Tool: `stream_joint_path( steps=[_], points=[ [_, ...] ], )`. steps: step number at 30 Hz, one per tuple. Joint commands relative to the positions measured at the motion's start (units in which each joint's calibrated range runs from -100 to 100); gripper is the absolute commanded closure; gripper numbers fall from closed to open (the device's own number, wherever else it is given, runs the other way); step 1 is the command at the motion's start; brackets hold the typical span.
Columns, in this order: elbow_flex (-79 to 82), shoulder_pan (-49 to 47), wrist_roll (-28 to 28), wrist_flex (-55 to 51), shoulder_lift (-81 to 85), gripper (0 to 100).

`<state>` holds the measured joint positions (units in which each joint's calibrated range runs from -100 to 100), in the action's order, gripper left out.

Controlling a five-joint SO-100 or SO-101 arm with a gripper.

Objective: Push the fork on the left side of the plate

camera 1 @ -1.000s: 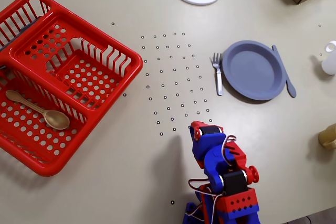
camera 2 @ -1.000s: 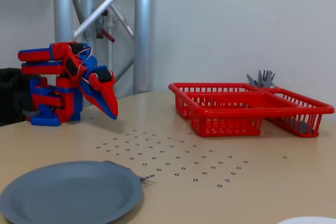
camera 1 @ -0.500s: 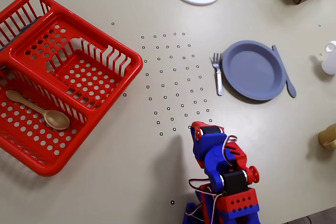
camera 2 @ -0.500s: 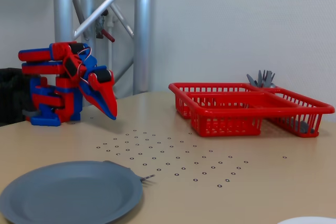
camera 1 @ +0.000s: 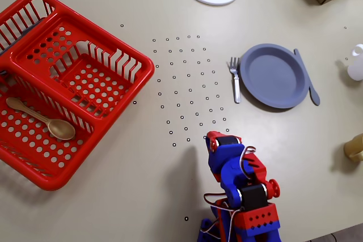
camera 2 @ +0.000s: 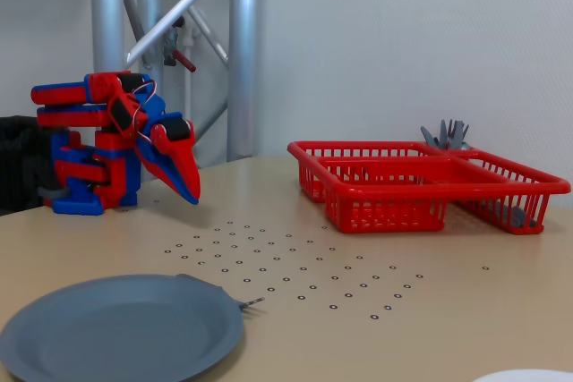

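folded back near base, claw (camera 2: 190, 194) clenched on nothing, well clear of fork (camera 1: 235, 79) already lying just beside plate (camera 1: 274, 75).

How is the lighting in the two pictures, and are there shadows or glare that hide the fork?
In the overhead view the light is even and soft: the arm casts a faint shadow to its left, and the fork stays sharp with slight shine. In the fixed view the light is also soft, but the plate hides the fork except its tines.
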<state>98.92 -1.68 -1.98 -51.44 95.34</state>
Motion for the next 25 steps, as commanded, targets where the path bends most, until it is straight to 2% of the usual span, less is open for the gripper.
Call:
stream_joint_path(
  steps=[1,25],
  points=[
    [1.0,-0.2,0.3,0.0,0.5,100],
    [1.0,-0.9,1.2,0.0,0.5,100]
  ],
)
